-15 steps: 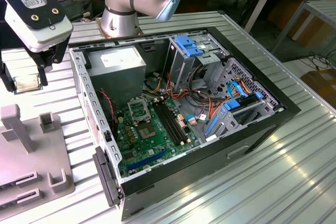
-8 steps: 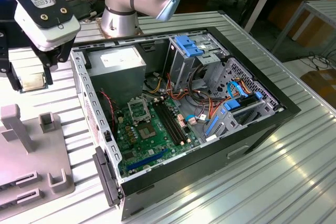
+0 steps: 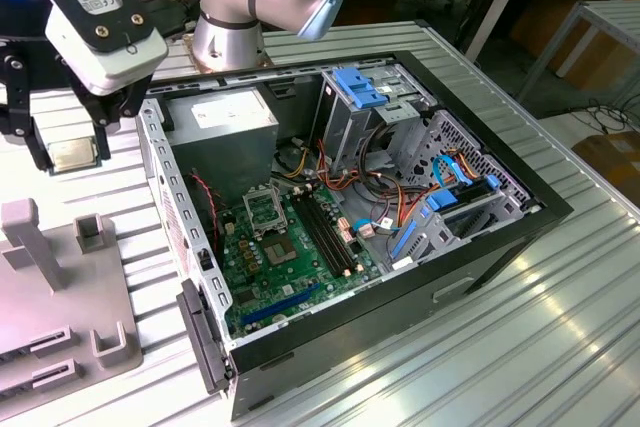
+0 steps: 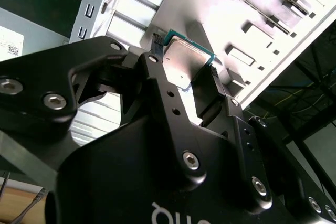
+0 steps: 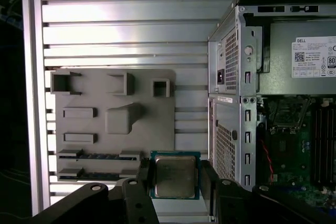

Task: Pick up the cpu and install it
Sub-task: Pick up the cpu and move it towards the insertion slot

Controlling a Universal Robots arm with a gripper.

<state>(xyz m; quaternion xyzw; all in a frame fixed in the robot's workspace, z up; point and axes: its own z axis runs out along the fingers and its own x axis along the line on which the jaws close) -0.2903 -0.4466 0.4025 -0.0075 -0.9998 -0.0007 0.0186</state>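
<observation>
The cpu (image 5: 175,176) is a small square chip with a silver-grey metal top and a green edge. My gripper (image 5: 176,179) is shut on the cpu, one black finger against each side, and holds it up over the ribbed table beside the grey fixture plate (image 5: 113,98). The second wrist view shows the cpu (image 4: 185,62) pinched between the fingers (image 4: 207,90). In the exterior view the cpu (image 3: 72,154) hangs in my gripper (image 3: 72,157) at the far left, outside the open computer case (image 3: 350,207). The metal-framed socket (image 3: 262,207) lies on the green motherboard (image 3: 290,267) inside the case.
The case lies on its side, with a grey power supply (image 3: 225,127), drive cages with blue clips (image 3: 360,87) and loose cables (image 3: 380,207). Its perforated metal wall (image 5: 228,108) stands between the cpu and the board. The grey fixture plate (image 3: 60,287) has raised blocks.
</observation>
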